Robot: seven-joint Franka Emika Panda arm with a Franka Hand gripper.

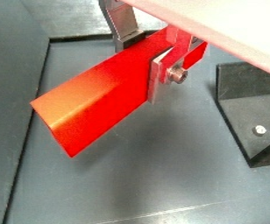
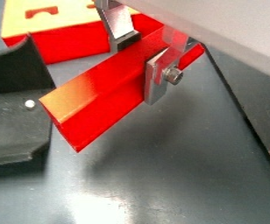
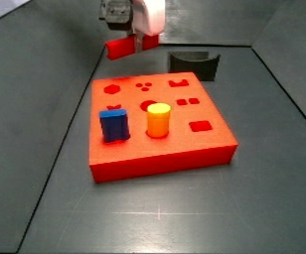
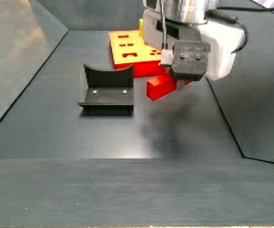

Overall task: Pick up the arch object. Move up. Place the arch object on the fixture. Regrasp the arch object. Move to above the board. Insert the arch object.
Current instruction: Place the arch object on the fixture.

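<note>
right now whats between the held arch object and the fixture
Nothing: bare dark floor separates the arch object, held in the pincer, from the fixture in this side view.

Wrist views close behind gripper [image 1: 144,54]; side views high, opposite ends.

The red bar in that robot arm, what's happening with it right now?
The Panda's tool is shut on the arch object, a long red bar, and holds it in the air, clear of the floor. The fixture stands empty beside it. The board lies apart, with a blue block and a yellow-orange cylinder standing in it.
</note>
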